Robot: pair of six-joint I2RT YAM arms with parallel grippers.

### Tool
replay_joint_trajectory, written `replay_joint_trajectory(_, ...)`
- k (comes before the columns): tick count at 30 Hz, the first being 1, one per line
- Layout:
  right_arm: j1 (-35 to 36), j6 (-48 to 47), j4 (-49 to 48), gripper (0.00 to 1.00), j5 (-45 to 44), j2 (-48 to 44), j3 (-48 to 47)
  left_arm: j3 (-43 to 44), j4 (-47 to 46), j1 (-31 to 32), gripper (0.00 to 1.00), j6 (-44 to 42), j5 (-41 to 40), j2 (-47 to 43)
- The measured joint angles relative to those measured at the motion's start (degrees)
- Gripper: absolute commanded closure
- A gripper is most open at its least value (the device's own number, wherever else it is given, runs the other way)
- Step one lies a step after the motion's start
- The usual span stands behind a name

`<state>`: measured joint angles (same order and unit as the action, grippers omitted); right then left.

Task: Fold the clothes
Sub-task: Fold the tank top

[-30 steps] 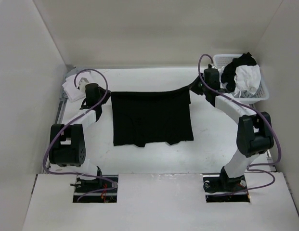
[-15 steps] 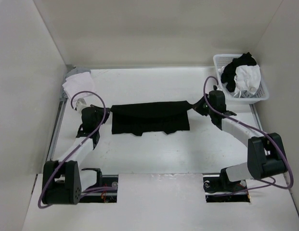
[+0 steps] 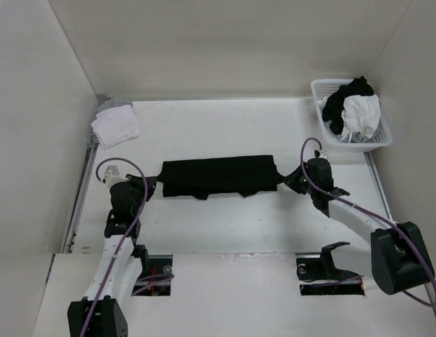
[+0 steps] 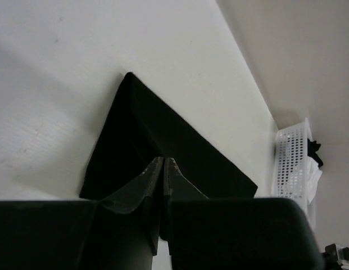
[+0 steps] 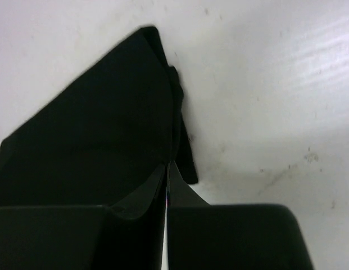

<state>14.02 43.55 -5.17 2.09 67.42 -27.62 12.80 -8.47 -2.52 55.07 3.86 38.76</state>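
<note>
The clothes [image 3: 218,175], a plain black top, lie on the white table as a flat band folded over on itself, running left to right. My left gripper [image 3: 156,188] is at the band's left end, shut on that corner. In the left wrist view the closed tips [image 4: 164,161] sit on the black fabric [image 4: 163,129]. My right gripper [image 3: 284,179] is at the right end, where a corner of cloth stretches toward it. In the right wrist view its shut tips [image 5: 168,164] meet the fabric [image 5: 95,129] at its edge.
A white basket [image 3: 381,133] with black and white garments stands at the back right, also visible in the left wrist view [image 4: 289,163]. A folded white and grey cloth pile [image 3: 114,126] lies at the back left. Walls close in on three sides.
Both arms have drawn back toward the near edge, the right one also coming down, and carried the held edge over the garment. It went from a spread sheet to a narrow folded band.
</note>
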Motion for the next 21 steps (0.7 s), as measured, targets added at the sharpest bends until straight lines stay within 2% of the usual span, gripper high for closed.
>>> replay_joint_trajectory(3,1.31,1.73,0.0,0.95,-0.13,0.15,2.71,-2.51,2.84,-1.2,0.96,-0.07,0.15,-0.94)
replay_joint_trajectory(4,1.6,2.27,0.0,0.91,-0.22,0.39,3.43,-3.3,3.65,-1.62,0.94,-0.04,0.26,-0.81)
replay_joint_trajectory(6,2.32,3.48,-0.04,0.76,-0.5,1.22,4.59,-4.83,5.62,-2.12,0.87,0.13,0.44,-0.74)
replay_joint_trajectory(8,2.8,4.15,-0.02,0.66,-1.05,1.84,5.31,-5.68,7.04,-2.58,0.74,0.33,0.55,-0.74)
replay_joint_trajectory(10,2.97,4.28,-0.04,0.54,-1.6,1.95,5.44,-5.88,8.17,-3.5,0.7,0.59,0.74,-1.01)
replay_joint_trajectory(16,2.99,2.12,-0.7,0.49,-2.08,7.02,0.63,-5.03,8.35,-3.93,0.71,1.11,-0.37,-2.64)
replay_joint_trajectory(21,3.02,1.31,-3.8,0.51,-1.31,14.91,-3.91,-0.46,4.59,6.25,0.73,1.2,-4.2,3.41)
